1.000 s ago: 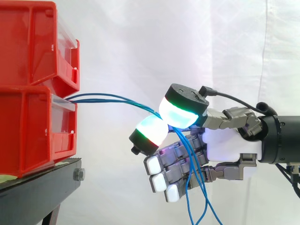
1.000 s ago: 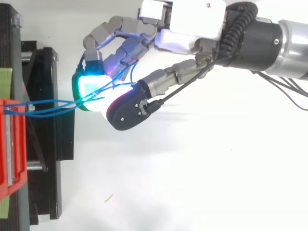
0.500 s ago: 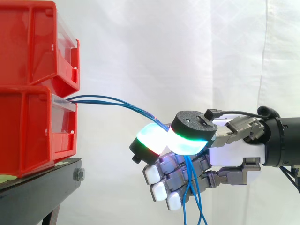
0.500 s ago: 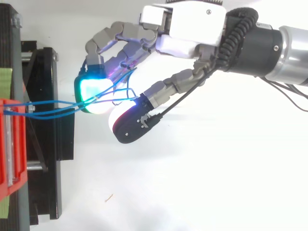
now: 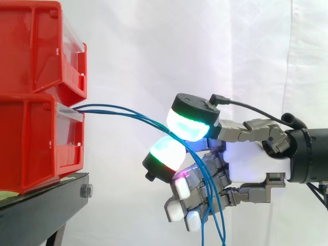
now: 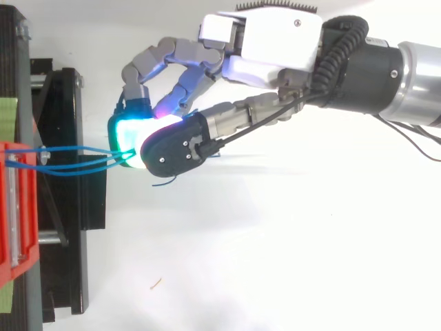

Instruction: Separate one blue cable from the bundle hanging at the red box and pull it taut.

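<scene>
The blue cables [image 5: 128, 113] ran lengthwise from the front of the lower red bin [image 5: 31, 138] on the black stand [image 5: 41, 205], pointing away from it and sloping gently down toward the hand [image 5: 251, 161] before a white curtain [image 5: 205, 46]. They passed between two green-glowing pads [image 5: 189, 125], set close together one above the other, then turned and hung nearly straight down across the curled fingers [image 5: 197, 192] to the side view's bottom edge. From above, the strands lay almost parallel and close together, and the hand was closed around them well clear of the bin.
</scene>
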`<state>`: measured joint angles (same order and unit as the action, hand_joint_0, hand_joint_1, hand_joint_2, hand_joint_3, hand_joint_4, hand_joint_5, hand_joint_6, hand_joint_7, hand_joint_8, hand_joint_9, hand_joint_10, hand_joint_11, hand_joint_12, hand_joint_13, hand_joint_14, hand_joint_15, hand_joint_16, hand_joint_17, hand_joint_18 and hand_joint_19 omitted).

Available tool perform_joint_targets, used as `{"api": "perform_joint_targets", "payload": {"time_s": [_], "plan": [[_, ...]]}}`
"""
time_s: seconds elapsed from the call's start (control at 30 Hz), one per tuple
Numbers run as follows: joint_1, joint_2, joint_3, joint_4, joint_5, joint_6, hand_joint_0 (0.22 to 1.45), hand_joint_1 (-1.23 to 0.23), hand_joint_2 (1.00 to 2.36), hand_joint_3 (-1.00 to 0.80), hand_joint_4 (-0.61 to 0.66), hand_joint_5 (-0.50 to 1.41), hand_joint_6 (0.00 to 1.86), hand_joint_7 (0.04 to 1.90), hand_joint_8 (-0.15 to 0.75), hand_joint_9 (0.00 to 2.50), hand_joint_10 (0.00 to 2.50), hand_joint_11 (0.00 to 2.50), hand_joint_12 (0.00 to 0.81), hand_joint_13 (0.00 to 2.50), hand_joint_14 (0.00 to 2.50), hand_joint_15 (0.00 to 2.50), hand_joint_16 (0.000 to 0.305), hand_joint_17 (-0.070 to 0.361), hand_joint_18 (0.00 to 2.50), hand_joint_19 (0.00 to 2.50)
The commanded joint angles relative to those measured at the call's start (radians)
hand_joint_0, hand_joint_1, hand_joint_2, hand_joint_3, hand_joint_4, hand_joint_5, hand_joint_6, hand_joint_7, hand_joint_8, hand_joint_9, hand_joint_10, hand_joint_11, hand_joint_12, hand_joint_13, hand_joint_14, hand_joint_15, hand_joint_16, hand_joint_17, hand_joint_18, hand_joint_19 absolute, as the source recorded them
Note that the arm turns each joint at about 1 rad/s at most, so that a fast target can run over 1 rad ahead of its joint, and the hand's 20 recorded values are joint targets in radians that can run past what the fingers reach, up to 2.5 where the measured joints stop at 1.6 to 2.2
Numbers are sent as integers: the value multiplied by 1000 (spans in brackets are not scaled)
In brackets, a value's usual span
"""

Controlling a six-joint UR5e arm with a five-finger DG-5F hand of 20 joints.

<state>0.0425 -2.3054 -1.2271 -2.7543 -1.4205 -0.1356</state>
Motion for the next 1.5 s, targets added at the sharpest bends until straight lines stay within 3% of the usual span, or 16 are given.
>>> {"api": "perform_joint_targets", "payload": {"time_s": [0.0,0.2,0.33,0.53,0.63,0.77,0.87,1.0,1.1,1.23,1.47], "plan": [[0,1,0,-1,0,2,580,-751,1020,-163,105,-148,898,1204,294,985,24,692,370,857,22,603,46,103,784,664],[0,0,0,-5,0,4,621,-844,1020,-189,0,-171,917,1144,269,932,24,681,362,837,22,597,45,102,783,644],[2,1,0,-21,0,8,698,-899,1015,-310,-38,-169,926,1165,268,969,23,712,349,846,22,585,43,96,792,600],[10,0,0,-22,0,30,677,-850,1000,-500,27,-154,925,1173,273,1033,23,737,350,869,21,593,42,95,812,616],[11,0,-2,-22,6,48,606,-748,1000,-500,66,-151,925,1072,282,1061,25,755,355,875,21,599,44,98,816,639],[13,0,0,-22,6,59,584,-713,1000,-500,82,-148,909,1099,284,1063,25,742,359,879,21,594,44,100,815,639],[13,0,0,-22,6,59,626,-767,1000,-500,71,-149,901,1140,280,1054,25,730,360,876,22,596,44,98,811,632],[13,0,-2,-22,6,59,710,-874,1006,-442,-38,-159,909,1192,267,995,23,730,350,862,21,591,43,97,804,596],[13,0,-2,-22,6,60,753,-940,1012,-373,-24,-178,930,1239,250,922,23,728,345,819,21,572,44,98,772,561],[13,0,-2,-22,6,60,780,-945,1004,-455,-13,-197,934,1138,233,848,24,703,343,765,20,566,45,100,712,543],[13,0,-2,-22,6,60,602,-1040,1000,-500,-62,-207,916,1103,203,810,24,704,338,696,21,550,46,103,670,513]]}}
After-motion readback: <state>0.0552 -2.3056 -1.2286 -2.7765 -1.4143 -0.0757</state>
